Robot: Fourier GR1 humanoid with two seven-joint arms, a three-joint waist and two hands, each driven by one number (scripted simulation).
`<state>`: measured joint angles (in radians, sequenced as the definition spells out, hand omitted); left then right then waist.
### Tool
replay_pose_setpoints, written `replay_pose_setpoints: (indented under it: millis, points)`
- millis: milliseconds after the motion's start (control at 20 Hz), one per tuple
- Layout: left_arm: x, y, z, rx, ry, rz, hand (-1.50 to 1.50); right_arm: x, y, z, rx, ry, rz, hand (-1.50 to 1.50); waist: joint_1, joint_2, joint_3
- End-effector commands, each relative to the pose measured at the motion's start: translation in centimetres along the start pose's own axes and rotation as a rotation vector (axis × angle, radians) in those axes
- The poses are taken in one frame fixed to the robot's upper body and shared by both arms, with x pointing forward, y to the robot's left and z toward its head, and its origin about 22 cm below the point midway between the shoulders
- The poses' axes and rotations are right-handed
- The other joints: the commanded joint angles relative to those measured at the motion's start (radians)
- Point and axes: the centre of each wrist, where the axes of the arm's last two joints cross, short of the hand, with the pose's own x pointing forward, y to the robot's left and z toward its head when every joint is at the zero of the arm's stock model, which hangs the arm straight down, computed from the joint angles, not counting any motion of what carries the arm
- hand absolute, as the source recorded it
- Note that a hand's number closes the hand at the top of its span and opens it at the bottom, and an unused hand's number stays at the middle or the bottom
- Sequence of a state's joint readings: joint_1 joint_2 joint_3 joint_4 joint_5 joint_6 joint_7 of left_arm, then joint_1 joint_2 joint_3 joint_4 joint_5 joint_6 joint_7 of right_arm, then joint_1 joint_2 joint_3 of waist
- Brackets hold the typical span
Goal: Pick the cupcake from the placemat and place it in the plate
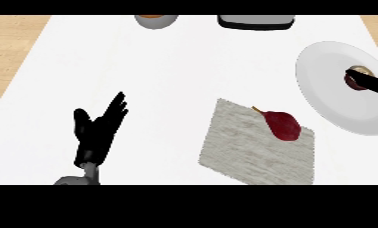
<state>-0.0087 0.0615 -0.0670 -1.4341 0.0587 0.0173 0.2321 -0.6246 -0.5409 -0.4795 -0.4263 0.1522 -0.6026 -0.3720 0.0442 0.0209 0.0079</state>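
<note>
The white plate (328, 79) lies at the right edge of the counter. Over its right side is the cupcake (357, 83), dark with a tan top, partly hidden. Black fingers of my right hand (367, 80) come in from the right edge and curl across the cupcake; the rest of that hand is out of view. Whether the cupcake touches the plate I cannot tell. The grey woven placemat (251, 149) lies left of and below the plate. My left hand (97, 129) rests open at the lower left, fingers up, far from both.
A dark red pear-shaped fruit (282, 124) lies on the placemat's upper right corner. At the counter's far edge stand a grey bowl (156, 21) and a dark box-shaped thing (255, 22). The white counter's left edge meets wood flooring.
</note>
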Motion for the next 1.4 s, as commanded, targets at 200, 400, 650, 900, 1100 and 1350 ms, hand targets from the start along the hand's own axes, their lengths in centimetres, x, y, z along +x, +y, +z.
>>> replay_pose_setpoints:
  millis: [200, 400, 650, 900, 1100, 1350]
  points:
    - [-0.1, 0.2, -0.9, 0.012, 0.005, 0.023, 0.00, -3.0, -3.3, -0.7, -0.080, 0.021, -0.248, -1.50, -0.019, -0.006, -0.003]
    - [-1.2, -0.4, 0.3, 0.031, 0.025, 0.029, 0.00, -6.2, -5.3, 0.7, 0.066, 0.034, -0.304, -1.50, -0.038, -0.018, -0.006]
    - [1.1, 1.8, 1.4, 0.053, 0.013, 0.018, 0.00, -9.1, -9.8, 1.2, 0.186, 0.004, -0.315, -1.50, -0.047, -0.024, -0.008]
    - [-1.2, 0.6, -0.2, 0.057, 0.000, 0.027, 0.00, -11.7, -9.0, 5.0, 0.249, -0.007, -0.306, -1.50, -0.054, -0.024, -0.009]
    - [-1.3, 1.7, 1.1, 0.058, 0.040, 0.008, 0.00, -11.9, -11.2, 6.0, 0.297, -0.028, -0.229, -1.50, -0.061, -0.027, -0.011]
    - [0.1, 1.7, -1.2, 0.054, 0.005, 0.023, 0.00, -11.2, -11.7, 8.4, 0.296, 0.003, -0.182, -1.50, -0.058, -0.024, -0.010]
